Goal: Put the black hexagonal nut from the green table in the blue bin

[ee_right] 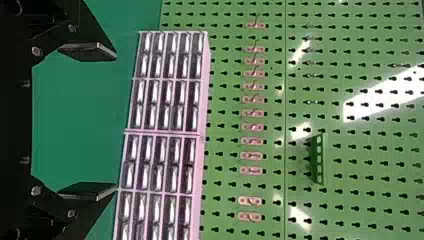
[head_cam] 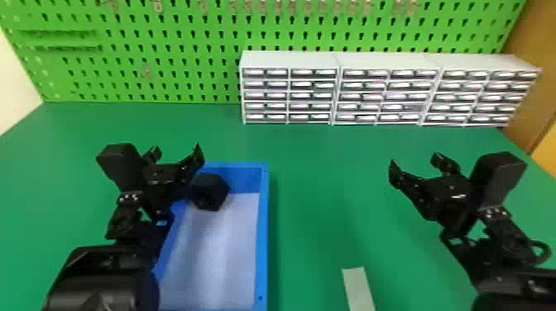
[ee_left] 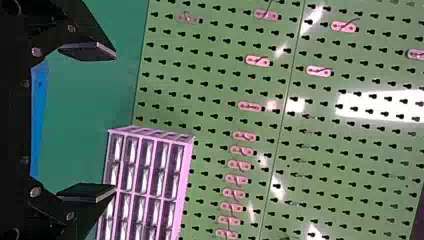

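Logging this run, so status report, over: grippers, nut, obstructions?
Left gripper and right gripper open, empty. Black hexagonal nut in blue bin, far end. Left arm hides part of bin's left side.

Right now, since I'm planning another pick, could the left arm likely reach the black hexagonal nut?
Probably yes: the left gripper is open, and the nut appears to lie beside it in the uncovered blue bin. It would need to tip down.

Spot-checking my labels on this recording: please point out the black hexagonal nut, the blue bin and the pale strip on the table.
Black hexagonal nut (head_cam: 212,191): head view, middle of its visible dark body.
Blue bin (head_cam: 263,240): head view, its right-hand rim.
Pale strip (head_cam: 358,288): head view, middle of its visible surface.
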